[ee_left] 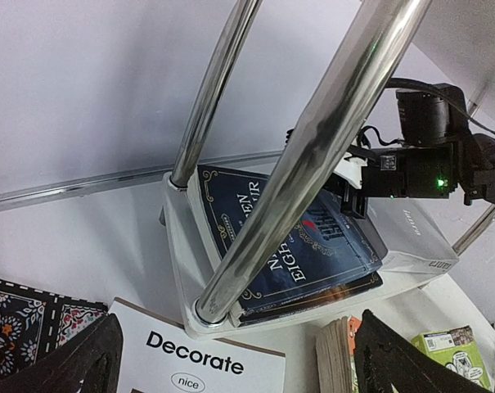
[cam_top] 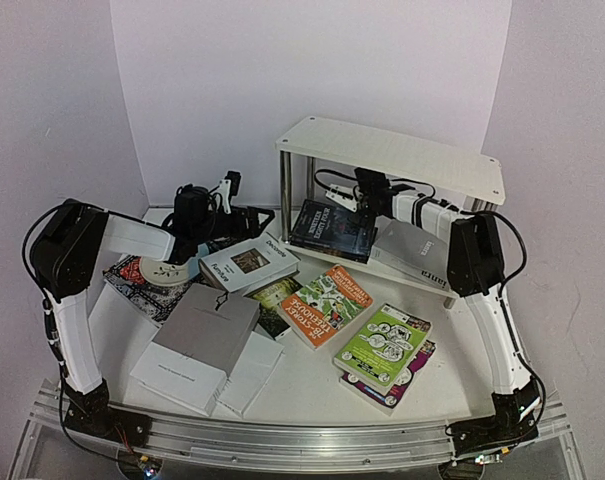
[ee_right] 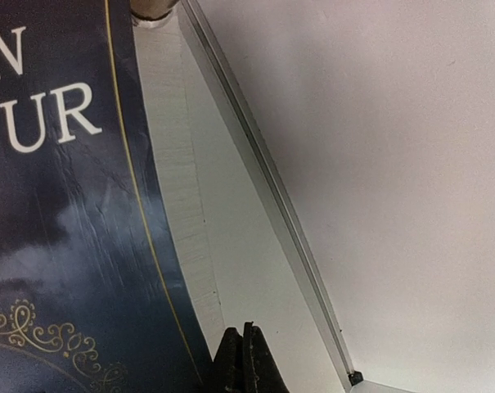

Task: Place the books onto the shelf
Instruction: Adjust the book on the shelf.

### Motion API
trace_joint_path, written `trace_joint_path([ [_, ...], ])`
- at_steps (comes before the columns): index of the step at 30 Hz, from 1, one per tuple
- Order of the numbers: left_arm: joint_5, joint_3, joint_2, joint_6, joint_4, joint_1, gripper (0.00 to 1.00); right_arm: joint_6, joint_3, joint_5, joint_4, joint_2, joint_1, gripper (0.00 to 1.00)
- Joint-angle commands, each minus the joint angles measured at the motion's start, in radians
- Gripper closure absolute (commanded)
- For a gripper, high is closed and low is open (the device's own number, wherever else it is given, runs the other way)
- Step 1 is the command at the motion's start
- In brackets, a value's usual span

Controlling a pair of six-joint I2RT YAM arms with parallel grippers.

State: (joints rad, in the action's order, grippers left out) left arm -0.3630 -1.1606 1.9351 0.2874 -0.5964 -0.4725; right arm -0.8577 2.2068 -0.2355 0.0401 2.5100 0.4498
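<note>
Right gripper (ee_right: 243,360), pinched shut beside the dark book (cam_top: 330,228), could shove it off the shelf (cam_top: 392,150); left gripper (ee_left: 235,356) gapes wide.

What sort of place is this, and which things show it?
Probably a robot test booth: plain white walls, two robot arms on a metal rail, and books strewn beside a small shelf.

On the white book (ee_left: 200,362), "Decorate" is printed in bold black, with "nice" in an oval beneath. On the dark blue book (ee_left: 312,246), partial white lettering is read: "EN" and "EIGH" from the left wrist, "N" and "OUR" from the right wrist (ee_right: 59,205). "STOREY TREEHOUSE" is made out on the orange book (cam_top: 325,303). Other lettering is too small to read.
</note>
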Motion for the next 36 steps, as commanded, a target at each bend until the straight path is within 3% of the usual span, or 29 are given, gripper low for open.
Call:
trace_joint_path([
  [1, 0.0, 0.007, -0.065, -0.008, -0.006, 0.003, 0.0, 0.027, -0.058, 0.003, 0.153, -0.044, 0.032, 1.0],
  [5, 0.003, 0.009, -0.071, -0.01, -0.005, 0.003, 0.0, 0.031, -0.044, -0.073, 0.129, -0.038, 0.035, 1.0],
  [11, 0.024, 0.016, -0.083, -0.02, -0.004, 0.003, 0.0, -0.066, 0.068, -0.362, -0.06, 0.024, 0.089, 1.0],
  [16, 0.025, 0.022, -0.093, -0.017, -0.002, 0.003, 0.0, -0.108, 0.071, -0.452, -0.174, 0.022, 0.118, 1.0],
  [21, 0.025, 0.035, -0.108, -0.024, -0.001, 0.003, 0.0, -0.151, -0.066, -0.54, -0.284, -0.044, 0.159, 1.0],
  [36, 0.049, 0.174, -0.262, -0.02, 0.003, 0.003, 0.0, 0.058, -0.527, -0.573, -0.291, -0.393, 0.3, 1.0],
])
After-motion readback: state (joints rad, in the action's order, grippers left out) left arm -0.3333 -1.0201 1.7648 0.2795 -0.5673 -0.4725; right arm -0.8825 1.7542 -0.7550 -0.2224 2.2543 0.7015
